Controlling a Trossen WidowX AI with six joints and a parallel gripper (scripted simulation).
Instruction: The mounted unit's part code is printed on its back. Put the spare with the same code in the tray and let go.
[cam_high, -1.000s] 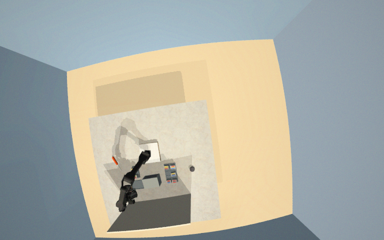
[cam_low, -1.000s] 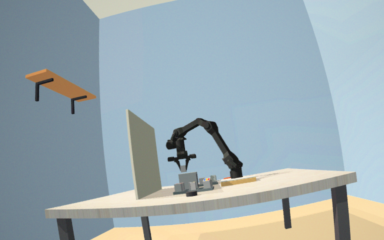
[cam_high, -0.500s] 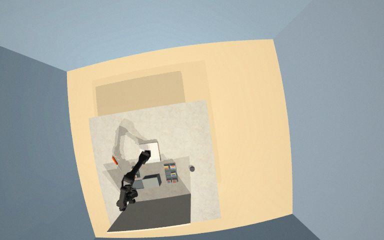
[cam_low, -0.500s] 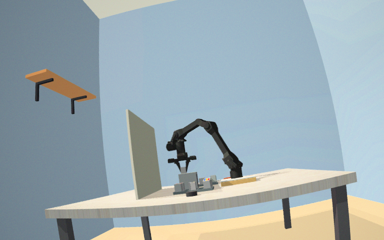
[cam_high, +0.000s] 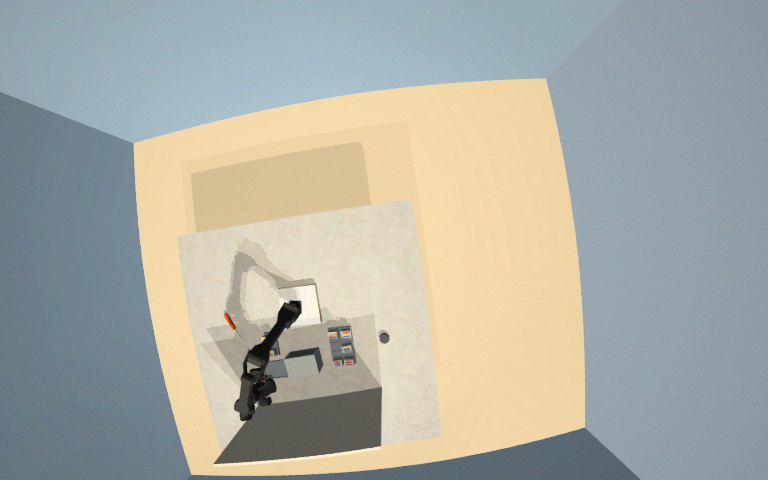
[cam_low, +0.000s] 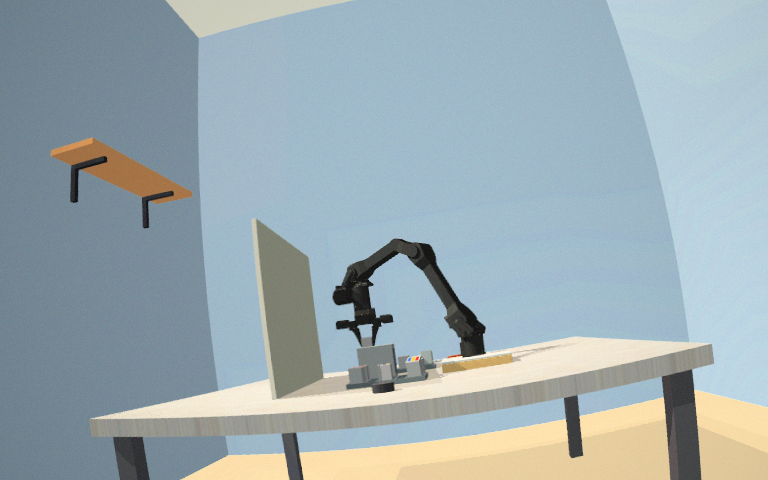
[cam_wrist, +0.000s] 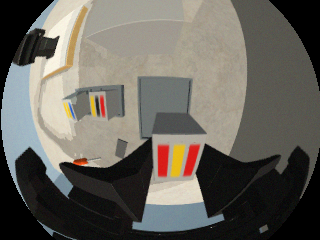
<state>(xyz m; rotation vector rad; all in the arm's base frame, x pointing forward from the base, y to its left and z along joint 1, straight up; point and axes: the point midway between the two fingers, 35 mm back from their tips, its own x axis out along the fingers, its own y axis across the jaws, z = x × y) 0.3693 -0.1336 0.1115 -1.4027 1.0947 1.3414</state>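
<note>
My gripper (cam_low: 367, 343) (cam_wrist: 172, 140) is shut on a grey block with red, yellow and red stripes (cam_wrist: 177, 162); the block (cam_low: 367, 340) also shows between the fingertips, held up above the table. In the wrist view, the shallow grey tray (cam_wrist: 165, 82) (cam_high: 276, 368) lies just beyond the block and is partly hidden by it. No block shows in its visible part. Spares stand on a left rack, one striped yellow, black and red (cam_wrist: 98, 105), one yellow and blue (cam_wrist: 70, 110). Several more striped spares stand on the right rack (cam_high: 334, 343). I cannot make out the mounted unit's printed back.
A tall grey box (cam_high: 303, 365) (cam_low: 375, 359) stands between tray and right rack. A large upright panel (cam_high: 328, 421) (cam_low: 288, 311) stands beside them. A white plate with wooden edge (cam_high: 310, 305) (cam_low: 478, 362), an orange-handled screwdriver (cam_high: 229, 320) (cam_wrist: 81, 161) and a dark cylinder (cam_high: 384, 337) (cam_low: 383, 387) are on the table.
</note>
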